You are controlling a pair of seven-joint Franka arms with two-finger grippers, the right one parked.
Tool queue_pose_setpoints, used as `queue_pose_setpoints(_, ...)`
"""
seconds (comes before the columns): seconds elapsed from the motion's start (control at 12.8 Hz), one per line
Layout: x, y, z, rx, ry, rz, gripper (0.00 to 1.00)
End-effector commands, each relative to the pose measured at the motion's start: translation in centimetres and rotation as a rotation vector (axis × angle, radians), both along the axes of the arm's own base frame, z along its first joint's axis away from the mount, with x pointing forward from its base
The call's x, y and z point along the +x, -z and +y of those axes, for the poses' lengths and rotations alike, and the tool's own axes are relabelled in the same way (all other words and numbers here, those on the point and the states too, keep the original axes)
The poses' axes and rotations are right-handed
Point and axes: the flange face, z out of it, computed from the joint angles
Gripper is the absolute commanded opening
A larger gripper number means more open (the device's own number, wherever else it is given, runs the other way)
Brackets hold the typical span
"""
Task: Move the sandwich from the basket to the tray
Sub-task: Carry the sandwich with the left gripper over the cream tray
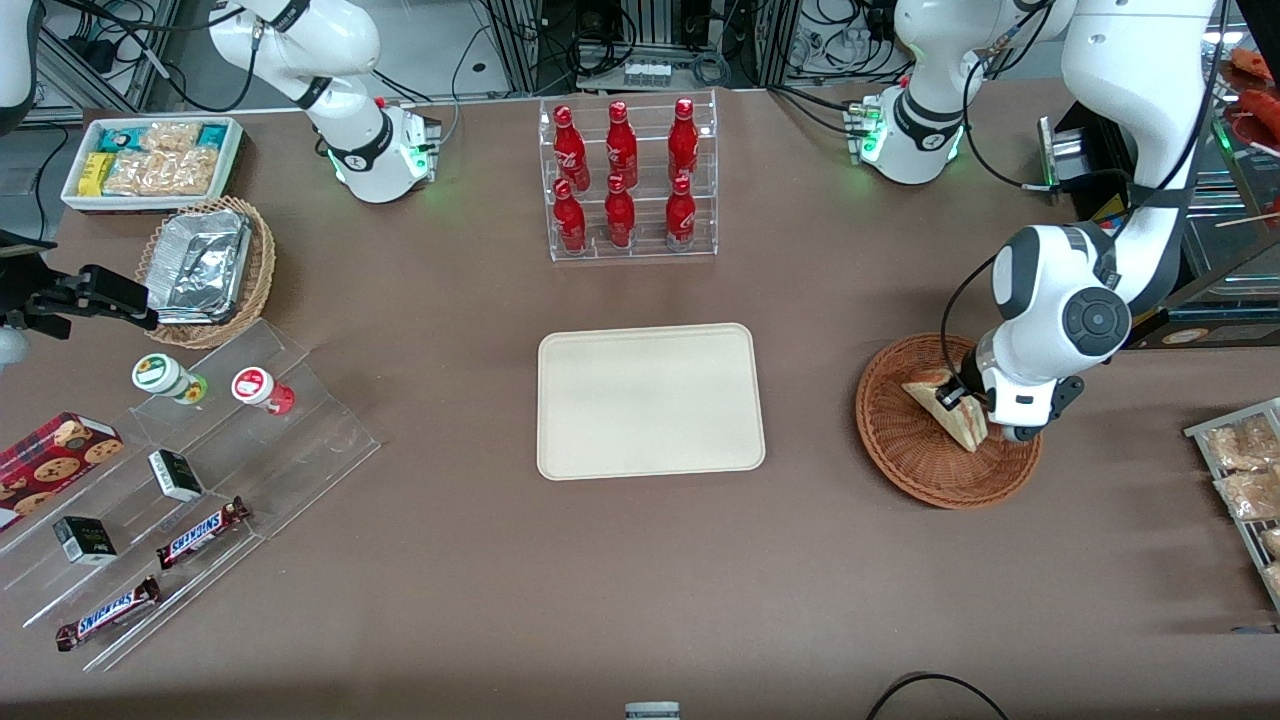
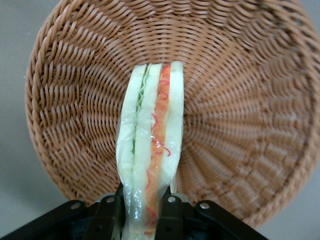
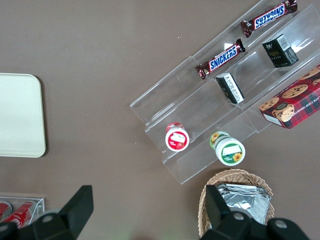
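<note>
Gripper: clamped on the sandwich's end.
Sandwich: extends from the fingers over the basket.
Basket: directly beneath gripper.
Tray: well apart.

place: robot lab staged as a snack shop | evidence: brown table with two arm bases bolted at 12 o'clock, cables and metal racks past its edge | stock: cola rack at 12, candy-bar steps at 8, snack bin at 10 | gripper at 3, over basket
</note>
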Motion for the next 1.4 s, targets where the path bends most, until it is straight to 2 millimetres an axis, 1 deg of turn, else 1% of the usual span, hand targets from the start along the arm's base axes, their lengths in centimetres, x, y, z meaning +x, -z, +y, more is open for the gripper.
queue_pose_setpoints(0.0,1.5,-5.5,-3.2,0.004,0.063,0.016,0.0)
queue_pose_setpoints(0.16,2.5,-7.6,-5.4,-0.014,0.137,0.007,0.0)
queue_pose_setpoints(0.31,3.2,-9.3,-8.1,-0.036,0.209,-0.013,0.0)
queue_pose_setpoints(0.39,3.3,-9.8,-9.7,-0.046,0.24,-0.021,0.0)
queue_pose_setpoints(0.47,3.4,-10.2,-12.1,-0.057,0.268,-0.031,0.0)
queue_pose_setpoints(0.55,3.5,-9.8,-14.9,-0.071,0.306,-0.031,0.0)
queue_pose_setpoints(0.62,3.5,-9.7,-18.6,-0.081,0.36,-0.038,0.0)
queue_pose_setpoints(0.78,3.3,-8.3,-23.6,-0.098,0.406,-0.03,0.0)
queue_pose_setpoints(0.94,3.0,-7.2,-28.0,-0.103,0.466,-0.032,0.0)
queue_pose_setpoints(1.09,2.1,-6.3,-32.0,-0.089,0.536,-0.043,0.0)
queue_pose_setpoints(1.17,1.3,-5.7,-34.2,-0.096,0.554,-0.037,0.0)
queue_pose_setpoints(1.25,0.7,-4.9,-36.5,-0.096,0.539,-0.028,0.0)
queue_pose_setpoints(1.33,0.5,-3.7,-38.3,-0.097,0.527,-0.009,0.0)
